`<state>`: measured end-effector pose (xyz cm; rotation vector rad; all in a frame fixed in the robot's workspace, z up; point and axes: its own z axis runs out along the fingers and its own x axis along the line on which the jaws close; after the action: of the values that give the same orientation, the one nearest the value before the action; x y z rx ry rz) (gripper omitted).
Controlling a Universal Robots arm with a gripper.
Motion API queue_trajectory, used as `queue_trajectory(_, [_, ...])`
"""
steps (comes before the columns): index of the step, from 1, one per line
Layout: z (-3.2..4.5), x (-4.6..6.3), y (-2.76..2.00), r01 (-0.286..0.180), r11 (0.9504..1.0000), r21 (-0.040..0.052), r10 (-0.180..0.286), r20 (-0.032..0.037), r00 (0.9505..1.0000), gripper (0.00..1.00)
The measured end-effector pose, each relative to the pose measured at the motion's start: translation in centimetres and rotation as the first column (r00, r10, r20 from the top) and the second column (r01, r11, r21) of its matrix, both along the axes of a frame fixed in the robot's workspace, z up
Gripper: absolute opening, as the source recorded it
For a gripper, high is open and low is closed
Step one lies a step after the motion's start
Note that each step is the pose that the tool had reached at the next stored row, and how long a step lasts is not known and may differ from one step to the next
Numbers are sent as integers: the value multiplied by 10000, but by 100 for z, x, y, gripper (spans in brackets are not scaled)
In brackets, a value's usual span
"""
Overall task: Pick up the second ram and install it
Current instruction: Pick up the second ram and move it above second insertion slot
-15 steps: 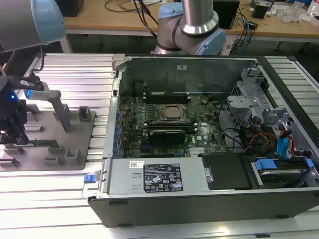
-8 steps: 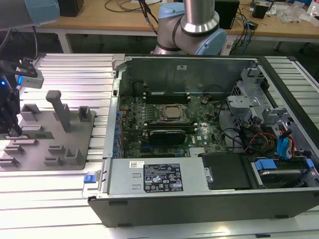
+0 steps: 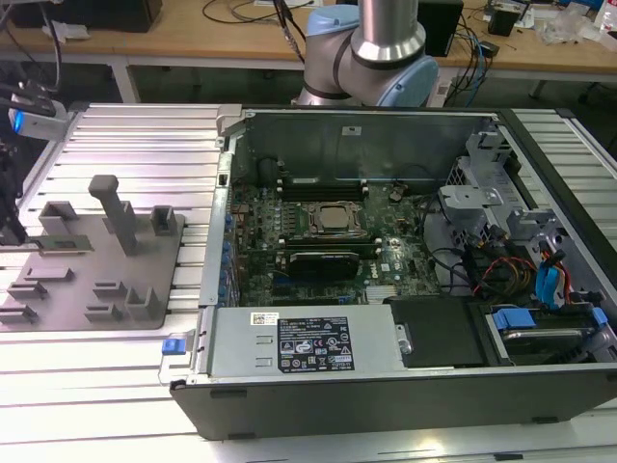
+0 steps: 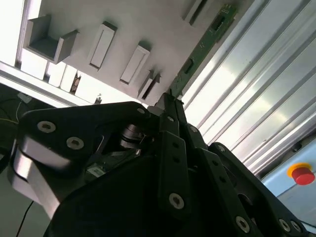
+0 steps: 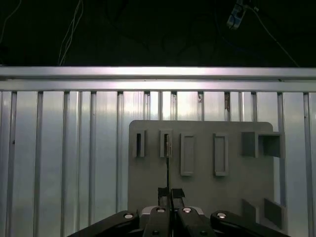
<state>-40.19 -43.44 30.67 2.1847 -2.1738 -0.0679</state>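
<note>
Status: second ram (image 4: pixel 206 42) is in the gripper (image 4: pixel 169 101), out over the grey fixture plate (image 4: pixel 148 24) on the bench (image 4: pixel 237 98). Jaws are closed down on the near end of the stick, pinching it. The rest of the green board runs straight out from the fingertips, with a few dark parts along it.

The first wrist view looks along the same stick. There the second ram (image 5: pixel 168 165) shows as a thin line from the gripper (image 5: pixel 169 193) to a narrow pocket (image 5: pixel 166 144) on the fixture plate (image 5: pixel 232 197). Can't tell whether the far end sits in that pocket or hangs just clear of it. Beside it are another narrow pocket, two wider rectangular ones (image 5: pixel 187 154), then blocky holders (image 5: pixel 269 145) at the plate's end. Slatted aluminium bench (image 5: pixel 59 148) lies all around the plate.

In the exterior view the fixture plate (image 3: pixel 77 294) lies on the bench (image 3: pixel 125 145) at the exterior view's left, with an upright post (image 3: pixel 118 212) standing on it. The open PC case (image 3: pixel 366 135) lies just beside the plate, toward the exterior view's right, side panel off. Inside it:
- motherboard (image 3: pixel 280 227)
- processor socket (image 3: pixel 333 219) mid-board
- long black memory slots (image 3: pixel 318 181) between the socket and the case's far wall
- power supply (image 3: pixel 304 342) along the near wall

Arm base (image 3: pixel 371 43) stands behind the case. A red button (image 4: pixel 301 174) on a blue box sits past the bench edge in the second wrist view.
</note>
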Motion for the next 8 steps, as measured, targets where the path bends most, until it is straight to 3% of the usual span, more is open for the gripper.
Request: queue_trajectory(8, [223, 0, 3, 0, 10000, -2, 0, 1, 10000, 9])
